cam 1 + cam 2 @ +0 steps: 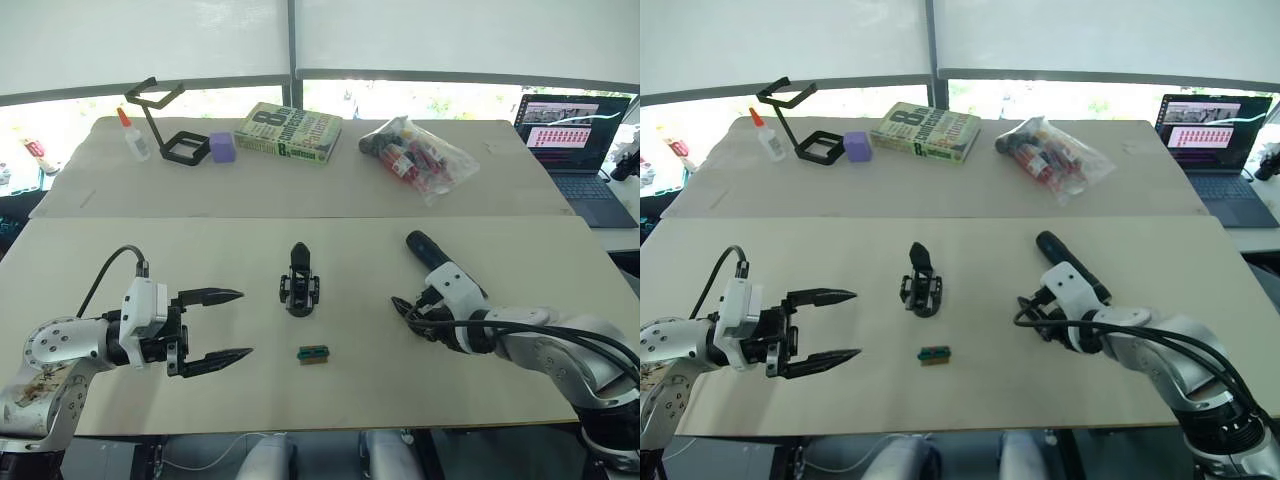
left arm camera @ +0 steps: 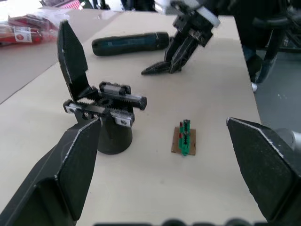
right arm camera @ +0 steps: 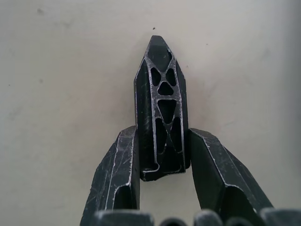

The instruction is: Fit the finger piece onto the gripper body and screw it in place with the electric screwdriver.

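A: Where is the finger piece (image 3: 160, 108)?

B: Between the right gripper's (image 3: 162, 155) jaws, which are closed on its wide end; its pointed tip sticks out past them, just above the bare tabletop (image 1: 200, 250). That hand sits toward the right side of the near tabletop.

A: And the gripper body (image 1: 300, 283)?

B: Standing upright on its round base near the middle of the near tabletop, with 1 pointed finger rising from its toothed rail. A tiny green-and-brown block (image 1: 314, 353) lies just beside it, toward the front edge.

A: The electric screwdriver (image 2: 129, 43)?

B: Lying flat beside the right gripper, toward the far edge, partly behind that arm.

A: The left gripper (image 1: 213, 327)?

B: Its jaws are spread wide with nothing between them, hovering near the left front part of the tabletop, pointing toward the gripper body but apart from it.

A: Anything farther back?

B: On the far tabletop: a book (image 1: 288, 131), a purple cube (image 1: 222, 147), a glue bottle (image 1: 132, 135), a plastic bag (image 1: 417, 152) and, at the right edge, a laptop (image 1: 575, 140).
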Robot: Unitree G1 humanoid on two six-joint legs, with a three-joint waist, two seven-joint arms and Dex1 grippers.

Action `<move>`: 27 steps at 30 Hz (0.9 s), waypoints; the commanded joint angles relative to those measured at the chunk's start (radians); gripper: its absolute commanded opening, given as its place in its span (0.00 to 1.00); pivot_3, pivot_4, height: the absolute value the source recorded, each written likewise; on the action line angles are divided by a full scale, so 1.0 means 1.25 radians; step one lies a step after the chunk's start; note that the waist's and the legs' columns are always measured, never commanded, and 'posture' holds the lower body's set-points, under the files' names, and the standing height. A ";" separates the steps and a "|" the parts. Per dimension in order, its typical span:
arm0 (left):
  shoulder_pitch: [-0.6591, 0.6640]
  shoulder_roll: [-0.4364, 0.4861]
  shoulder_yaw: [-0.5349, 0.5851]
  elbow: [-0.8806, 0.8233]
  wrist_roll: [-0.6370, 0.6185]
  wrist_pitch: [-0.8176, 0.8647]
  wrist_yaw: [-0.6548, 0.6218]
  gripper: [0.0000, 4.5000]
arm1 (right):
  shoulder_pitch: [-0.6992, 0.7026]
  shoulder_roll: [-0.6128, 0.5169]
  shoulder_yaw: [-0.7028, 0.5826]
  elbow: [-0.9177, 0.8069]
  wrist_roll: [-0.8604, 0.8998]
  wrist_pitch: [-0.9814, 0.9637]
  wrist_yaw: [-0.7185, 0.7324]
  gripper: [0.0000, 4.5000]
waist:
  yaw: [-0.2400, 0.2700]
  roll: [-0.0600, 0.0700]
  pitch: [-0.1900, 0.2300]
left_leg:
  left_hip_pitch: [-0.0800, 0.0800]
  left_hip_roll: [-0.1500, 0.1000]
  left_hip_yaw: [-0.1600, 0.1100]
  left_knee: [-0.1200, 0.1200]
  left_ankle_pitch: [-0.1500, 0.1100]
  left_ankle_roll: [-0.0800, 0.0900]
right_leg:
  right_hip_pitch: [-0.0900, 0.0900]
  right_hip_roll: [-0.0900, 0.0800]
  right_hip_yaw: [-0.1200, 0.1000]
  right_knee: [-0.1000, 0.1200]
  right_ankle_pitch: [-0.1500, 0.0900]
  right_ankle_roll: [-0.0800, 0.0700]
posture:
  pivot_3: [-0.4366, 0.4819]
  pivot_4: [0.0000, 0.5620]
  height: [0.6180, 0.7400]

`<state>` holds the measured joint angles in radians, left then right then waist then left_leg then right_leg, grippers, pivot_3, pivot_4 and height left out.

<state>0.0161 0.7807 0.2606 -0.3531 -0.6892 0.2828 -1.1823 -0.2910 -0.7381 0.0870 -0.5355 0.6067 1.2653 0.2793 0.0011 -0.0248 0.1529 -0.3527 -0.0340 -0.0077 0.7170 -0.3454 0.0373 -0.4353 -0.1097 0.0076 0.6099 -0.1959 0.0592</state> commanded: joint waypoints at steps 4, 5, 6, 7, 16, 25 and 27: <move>-0.139 -0.068 0.019 -0.105 -0.290 0.269 0.346 1.00 | 0.018 0.001 -0.032 -0.069 -0.239 -0.586 0.086 0.25 | -0.006 0.003 0.001 | 0.000 -0.001 0.000 0.000 0.002 -0.004 | -0.001 -0.001 0.001 0.001 0.001 0.001 | 0.48 0.27 1.00; -0.169 -0.093 0.000 -0.112 -0.314 0.295 0.404 1.00 | 0.012 0.013 -0.027 -0.069 -0.266 -0.635 0.081 0.25 | -0.010 0.003 0.001 | 0.000 -0.001 0.000 0.000 0.003 -0.005 | -0.001 0.000 0.001 0.002 0.001 0.001 | 0.48 0.27 1.00; -0.221 -0.146 -0.035 -0.110 -0.322 0.308 0.474 1.00 | -0.003 0.031 -0.010 -0.068 -0.305 -0.704 0.074 0.25 | -0.011 0.003 0.001 | 0.000 -0.001 0.000 -0.001 0.003 -0.006 | -0.001 0.000 0.001 0.002 0.001 0.001 | 0.48 0.27 1.00; -0.257 -0.182 -0.058 -0.109 -0.326 0.317 0.521 1.00 | -0.014 0.046 0.001 -0.064 -0.332 -0.752 0.069 0.25 | -0.010 0.003 0.001 | 0.000 -0.001 0.000 -0.001 0.003 -0.006 | -0.001 0.001 0.001 0.002 0.001 0.001 | 0.48 0.27 1.00; -0.410 -0.405 -0.118 -0.045 -0.344 0.327 0.694 1.00 | -0.031 0.111 0.076 -0.023 -0.482 -0.942 0.101 0.25 | -0.017 0.002 0.001 | 0.000 -0.002 0.001 -0.001 0.004 -0.007 | -0.003 0.001 0.003 0.002 0.001 0.001 | 0.48 0.27 1.00; -0.397 -0.445 -0.144 -0.056 -0.365 0.348 0.691 0.59 | -0.024 0.143 0.058 -0.016 -0.514 -0.969 0.122 0.25 | -0.012 0.002 0.001 | 0.000 -0.002 0.001 0.000 0.004 -0.007 | -0.002 0.001 0.003 0.001 0.001 0.001 | 0.48 0.27 1.00; -0.391 -0.461 -0.154 -0.059 -0.377 0.353 0.703 0.37 | -0.026 0.148 0.056 -0.017 -0.518 -0.970 0.127 0.25 | -0.012 0.002 0.001 | 0.000 -0.002 0.001 -0.001 0.004 -0.007 | -0.002 0.001 0.003 0.001 0.001 0.001 | 0.48 0.27 1.00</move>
<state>-0.4713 0.2133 0.0796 -0.3853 -1.1336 0.7211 -0.3059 -0.3123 -0.5593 0.1856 -0.5322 -0.0333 0.0836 0.4360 -0.0140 -0.0227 0.1538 -0.3527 -0.0367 -0.0067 0.7163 -0.3399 0.0288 -0.4379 -0.1086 0.0114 0.6115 -0.1949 0.0603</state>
